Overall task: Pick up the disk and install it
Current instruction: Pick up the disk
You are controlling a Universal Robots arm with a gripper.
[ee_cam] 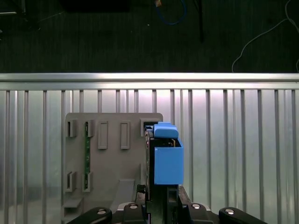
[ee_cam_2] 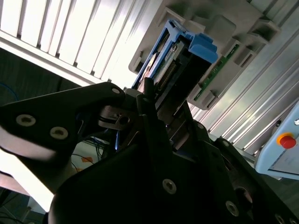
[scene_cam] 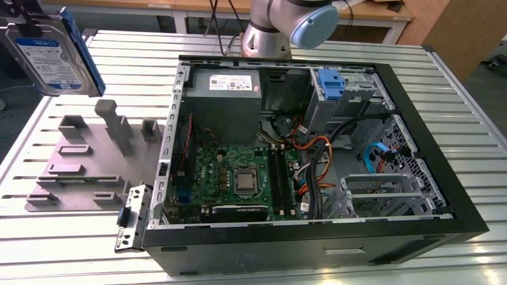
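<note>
Workshop scene: a slatted aluminium table [scene_cam: 47,243] carries an open black computer case [scene_cam: 450,172], its green motherboard [scene_cam: 237,175] and grey power-supply box [scene_cam: 225,101] laid bare. Wooden desks [scene_cam: 380,15] stand behind. In the first wrist view, cables [ee_cam: 261,35] trail over a dark floor past the table's edge.

In the exterior view the robot arm [scene_cam: 285,24] rises at twelve o'clock from the case. A grey fixture plate [scene_cam: 75,178] with upright holders lies at nine o'clock. The disk [scene_cam: 51,53] hangs in the air at ten o'clock, clear of the plate.

In the first wrist view the gripper [ee_cam: 161,193] is closed tight on the disk's blue-framed end, above the plate.

The disk wears a white-and-blue label [scene_cam: 46,64], and the power-supply box a white sticker [scene_cam: 234,83]. The print on both cannot be made out.
</note>
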